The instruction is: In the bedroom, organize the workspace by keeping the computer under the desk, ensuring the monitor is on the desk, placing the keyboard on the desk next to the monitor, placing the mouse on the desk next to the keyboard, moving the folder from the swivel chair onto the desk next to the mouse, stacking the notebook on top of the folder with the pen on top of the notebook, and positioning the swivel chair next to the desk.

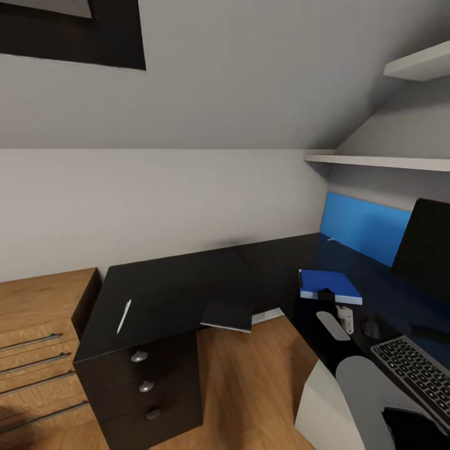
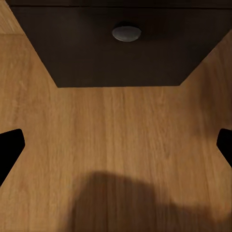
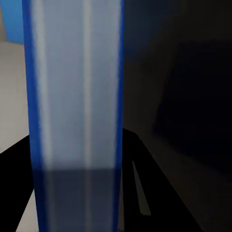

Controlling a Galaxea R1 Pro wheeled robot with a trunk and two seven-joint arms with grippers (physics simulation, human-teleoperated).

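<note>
Right pincer (image 1: 342, 315) clamps the blue folder (image 1: 329, 285) above the surface (image 1: 281, 262); lower it flat, short of the keyboard (image 1: 417, 371).

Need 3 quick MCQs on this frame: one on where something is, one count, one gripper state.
1. Where does the pen lie?
A. On top of the drawer unit
B. On the keyboard
C. On the folder

2. How many round knobs show on the drawer unit's front?
A. Two
B. Three
C. Five

3. How do the left gripper's jaws stand?
A. Shut on the pen
B. Shut on the notebook
C. Open, with nothing between them

Answers:
1. A: the pen lies on the black top of the drawer unit.
2. B: three knobs sit one below another.
3. C: the left gripper has its tips far apart over bare wood floor.
</note>
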